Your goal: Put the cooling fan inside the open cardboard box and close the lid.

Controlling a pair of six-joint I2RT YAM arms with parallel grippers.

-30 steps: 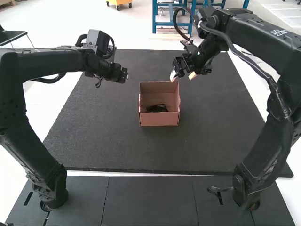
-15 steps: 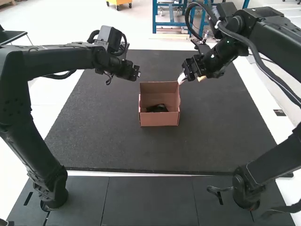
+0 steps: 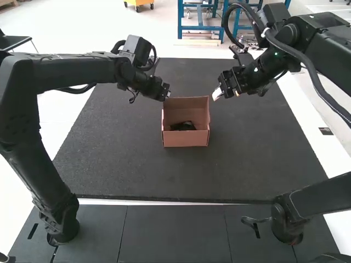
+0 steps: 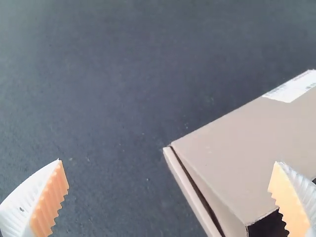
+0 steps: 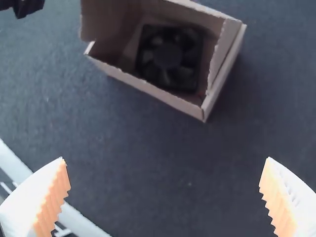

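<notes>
The open cardboard box (image 3: 186, 136) stands mid-mat, its lid (image 3: 186, 103) upright along the far side. The black cooling fan (image 3: 183, 125) lies flat inside it, as the right wrist view confirms for the fan (image 5: 170, 55) in the box (image 5: 148, 89). My left gripper (image 3: 163, 92) hovers open at the box's far left corner. In the left wrist view a box corner (image 4: 237, 168) lies between that gripper's (image 4: 167, 165) orange pads (image 4: 47, 202). My right gripper (image 3: 221, 92) is open, a little right of the lid's far right corner, with nothing between its (image 5: 165, 160) fingers (image 5: 279, 197).
A black foam mat (image 3: 109, 153) covers the table, with white floor beyond its left and right edges. Free mat surrounds the box on every side. The left arm's gripper tip (image 5: 22, 6) shows beyond the box in the right wrist view.
My left gripper has swung right to the box's far left corner. My right gripper has drifted right and slightly nearer, away from the lid's right corner. The box and fan have not moved.
</notes>
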